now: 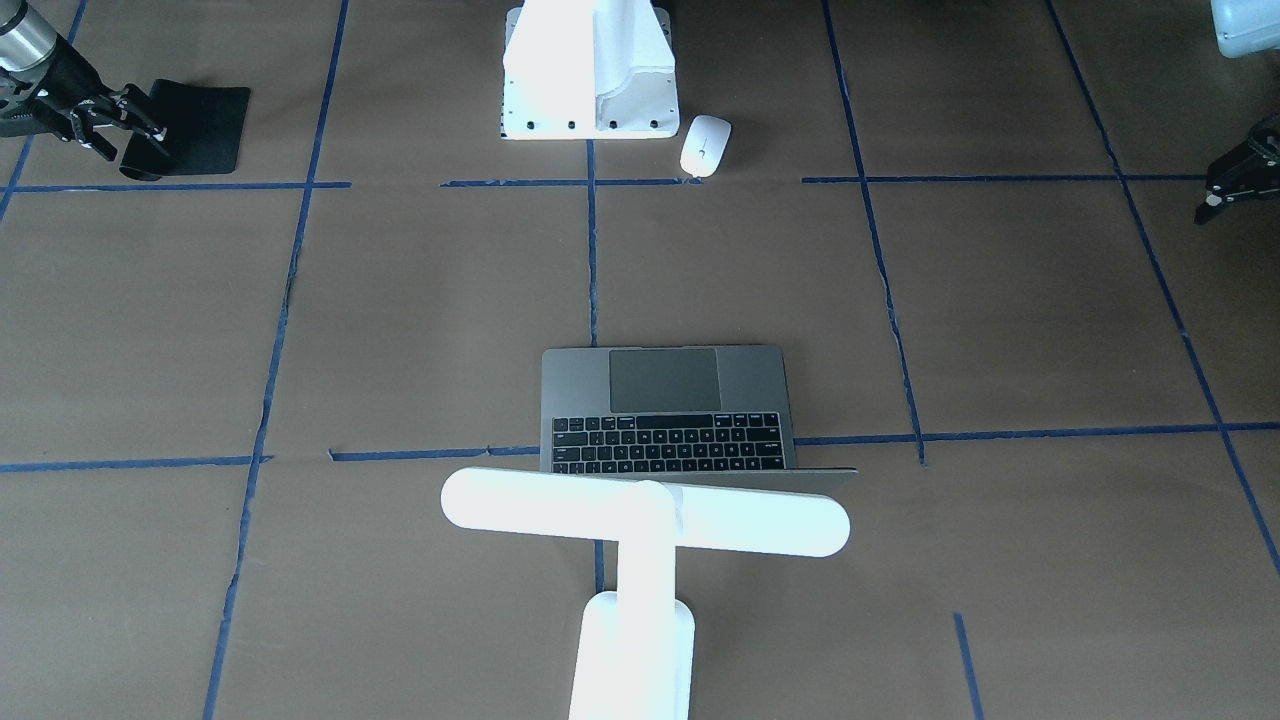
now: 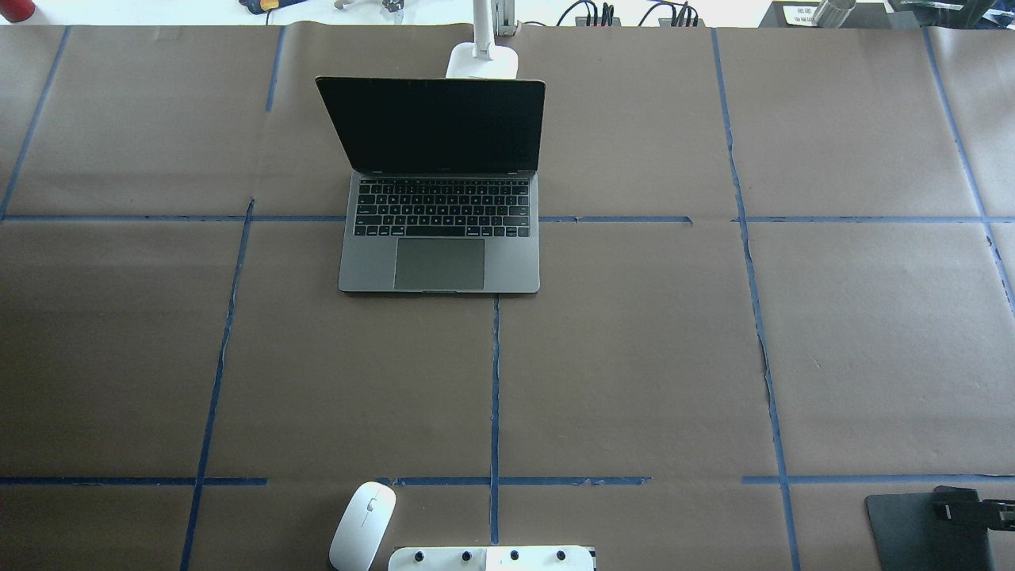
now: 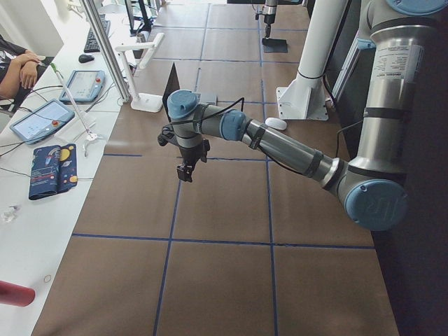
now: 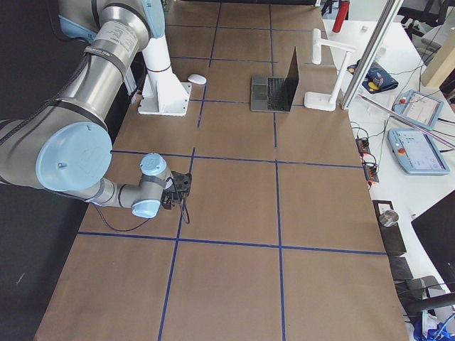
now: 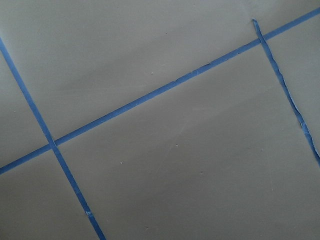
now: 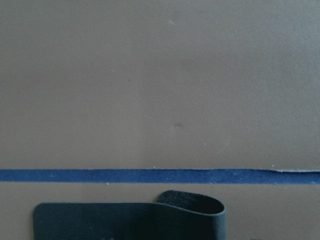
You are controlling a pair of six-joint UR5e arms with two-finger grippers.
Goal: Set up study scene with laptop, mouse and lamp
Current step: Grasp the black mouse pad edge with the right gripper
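Note:
The laptop [image 1: 665, 410] [image 2: 440, 254] stands open at the table's far middle, its dark screen facing the robot. Right behind it is the white lamp [image 1: 645, 515] [image 2: 482, 59], its bar head over the lid. The white mouse [image 1: 705, 145] [image 2: 362, 526] lies beside the robot's pedestal. My right gripper [image 1: 130, 135] [image 2: 971, 507] is low at the near right, just starting to close on the edge of a black mouse pad [image 1: 200, 125] [image 6: 125, 220], whose edge curls up. My left gripper [image 1: 1215, 200] [image 3: 185, 171] hangs over bare paper at the left; its state is unclear.
The white pedestal [image 1: 590, 70] [image 2: 492, 557] with bolt holes stands at the near middle. Blue tape lines [image 5: 150, 95] cross the brown paper. A side bench holds tablets [image 3: 42, 119], and a person's arm [image 3: 17, 66] rests there.

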